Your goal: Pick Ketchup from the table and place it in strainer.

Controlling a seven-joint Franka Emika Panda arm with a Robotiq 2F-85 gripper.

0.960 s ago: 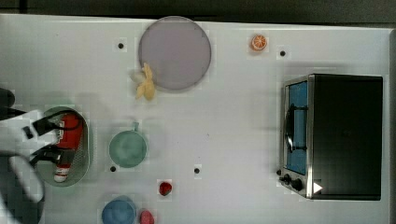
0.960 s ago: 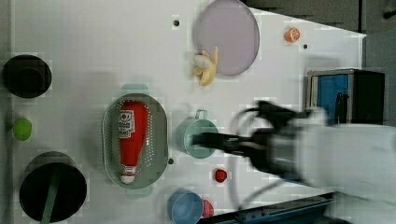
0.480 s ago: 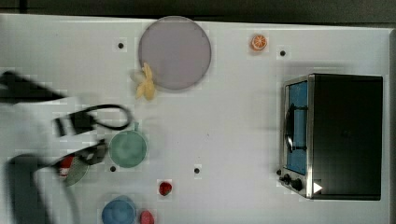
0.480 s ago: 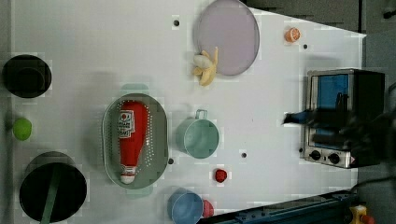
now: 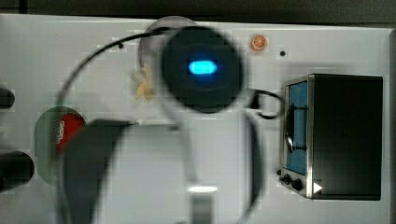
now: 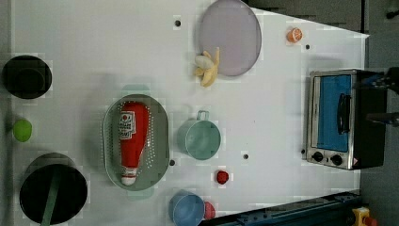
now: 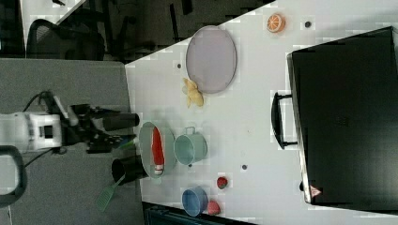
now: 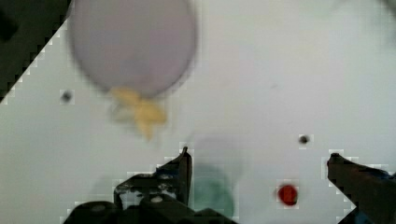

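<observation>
The Ketchup [image 6: 132, 139], a red squeeze bottle with a white label, lies lengthwise inside the pale green strainer [image 6: 160, 123]; both also appear in the right view as Ketchup [image 7: 156, 147] in the strainer [image 7: 145, 133]. In the top view the red Ketchup [image 5: 71, 129] peeks out at the top view's left beside my blurred arm [image 5: 201, 70], which hangs close under the camera. In the wrist view my gripper [image 8: 259, 161] is open and holds nothing, high above the table near a green cup [image 8: 213, 196].
A green cup [image 6: 199, 139] with a handle stands beside the strainer. A lilac plate [image 6: 230, 36], a banana [image 6: 207, 70], an orange slice [image 6: 294, 35], a toaster oven [image 6: 339, 120], a small red piece [image 6: 222, 177], a blue bowl [image 6: 187, 209] and black pots [image 6: 52, 194] share the table.
The arm has swung away from the strainer, towards the middle of the top view and off the left view's right. The Ketchup stays lying in the strainer.
</observation>
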